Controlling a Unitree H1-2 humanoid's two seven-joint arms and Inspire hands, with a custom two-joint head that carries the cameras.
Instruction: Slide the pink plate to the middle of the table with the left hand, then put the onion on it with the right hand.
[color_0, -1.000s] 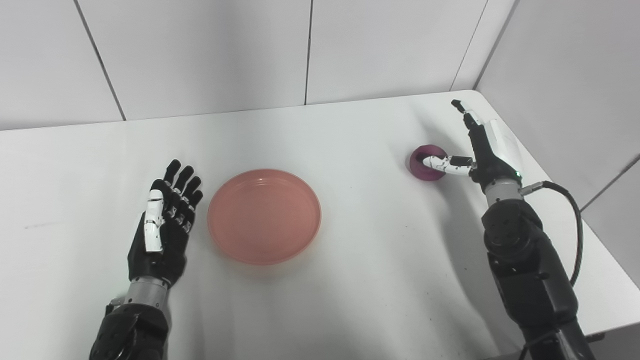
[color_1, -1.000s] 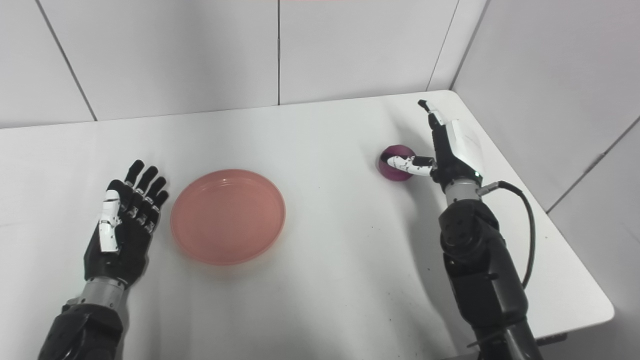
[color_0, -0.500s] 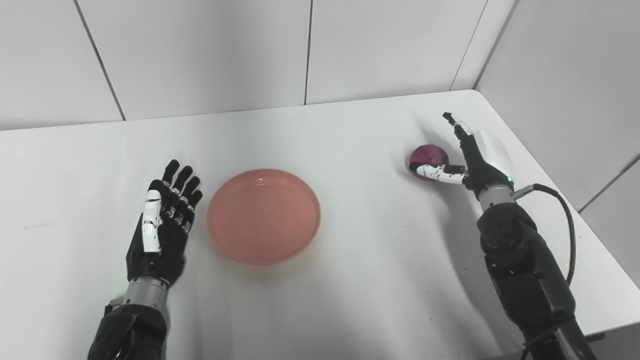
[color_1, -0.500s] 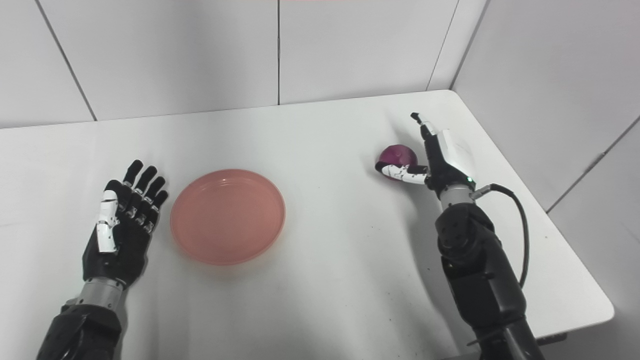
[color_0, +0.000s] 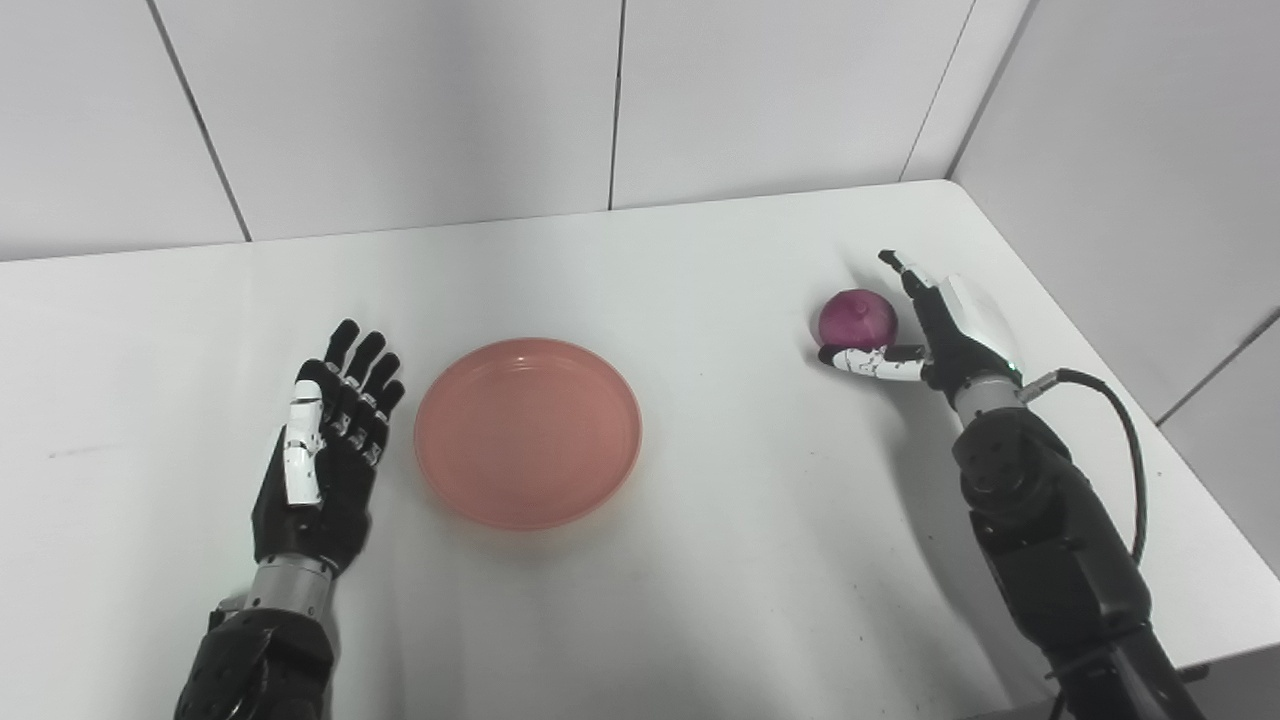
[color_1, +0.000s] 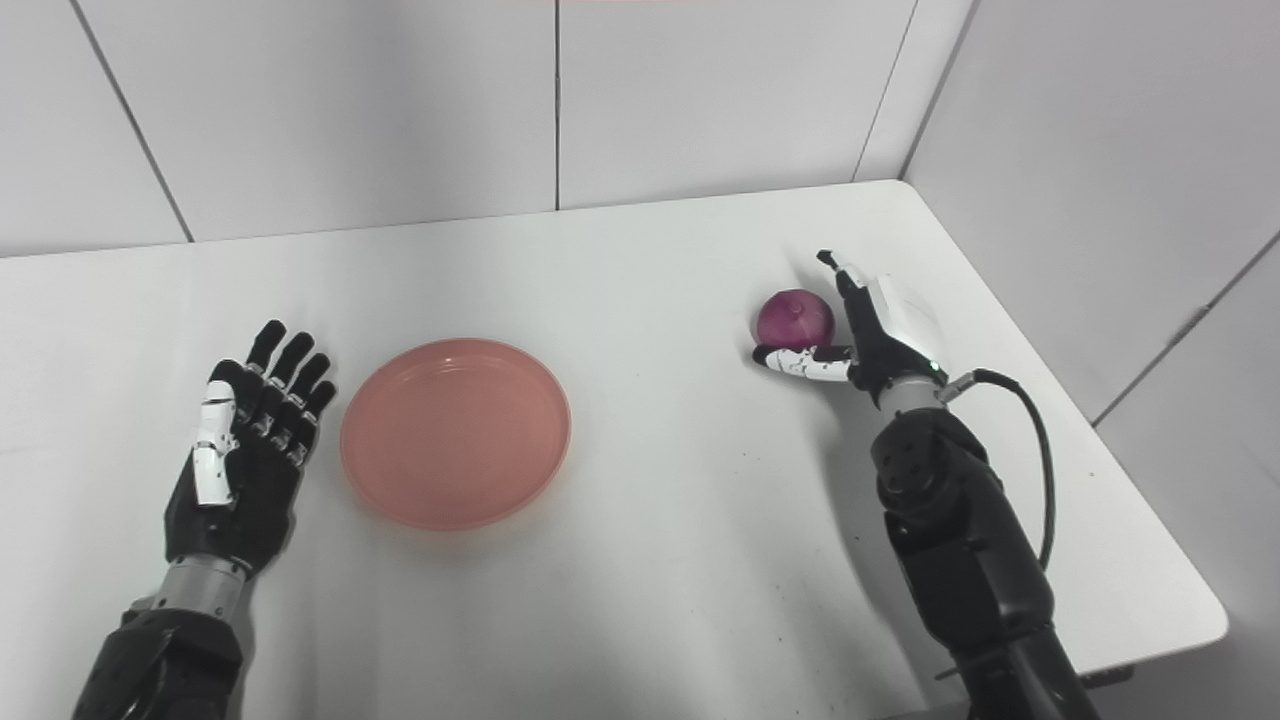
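My right hand stands edge-on to the cameras, so its palm and most of its fingers are hidden behind its white back plate. I see only one dark fingertip raised above the round purple-red onion and the white thumb lying along the onion's near underside. The fingers look spread around the onion rather than clamped, though I cannot tell whether they touch it or whether it sits on the white bench. The onion is well to the right of the shallow round pink plastic plate. The right forearm runs out of the bottom edge, its cable looping beside it. My left hand lies flat just left of the plate, fingers straight and slightly fanned, pointing away from me, holding nothing, apart from the rim.
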